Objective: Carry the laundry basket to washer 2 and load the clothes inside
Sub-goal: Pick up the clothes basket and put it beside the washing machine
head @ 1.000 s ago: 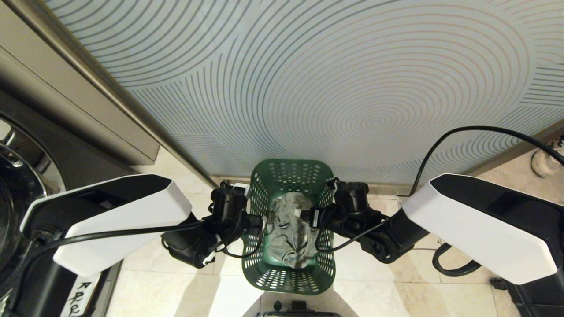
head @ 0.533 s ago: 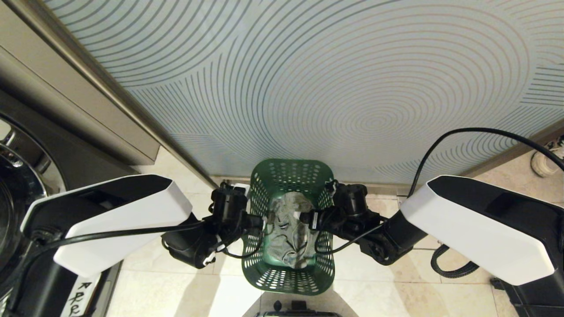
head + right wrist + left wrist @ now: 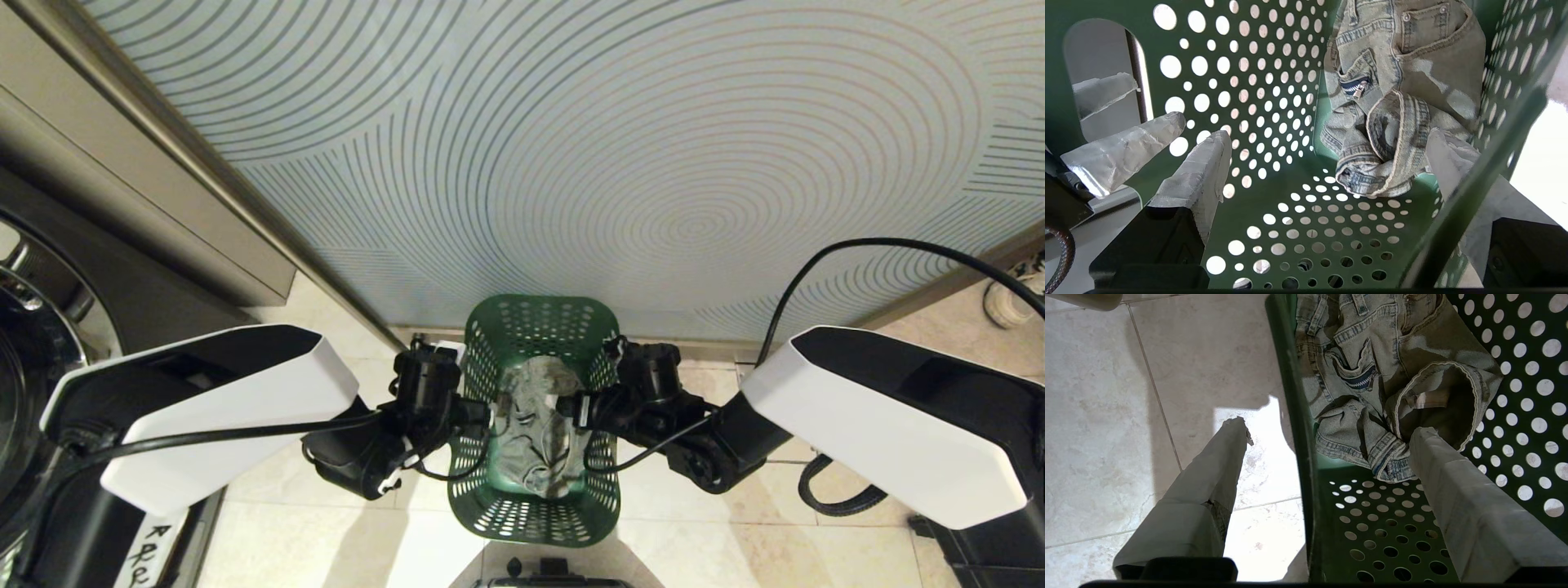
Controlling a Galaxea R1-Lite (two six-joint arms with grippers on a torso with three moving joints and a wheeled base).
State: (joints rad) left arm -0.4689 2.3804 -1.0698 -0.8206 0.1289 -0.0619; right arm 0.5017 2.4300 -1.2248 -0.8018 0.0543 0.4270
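Pale marbled floor tile [image 3: 269, 523] and a swirl-patterned glass wall [image 3: 620, 163] frame my view, with the basket sitting on the tile right in front of the base.

Both jaws stand wide and each straddles a long wall of the laundry basket [image 3: 532, 327]. On the left gripper [image 3: 1327, 457] I see one taped finger outside over the tile and the other inside, its tip beside the denim; the green wall runs up between them without being pinched. The right gripper [image 3: 1331, 151] sits the same way on the opposite wall, one finger inside near the perforated side and the other outside, behind the rim. I read this as bracketing the walls for a two-handed lift, not yet a grip.

Between the two grippers, on the basket's base, lie the clothes [image 3: 539, 429]: a crumpled pale denim garment with a zip showing, touching the inner finger of the left gripper or very nearly, but clear of the right one's.

Further out, off my left arm, a dark machine with a chrome-ringed door [image 3: 33, 343] shows at the edge; I cannot read its label, so I can't say whether it is washer 2.

My judgement is that the task is at its very start: the grip is unmade, the basket is on the floor, and carrying and loading are all ahead.
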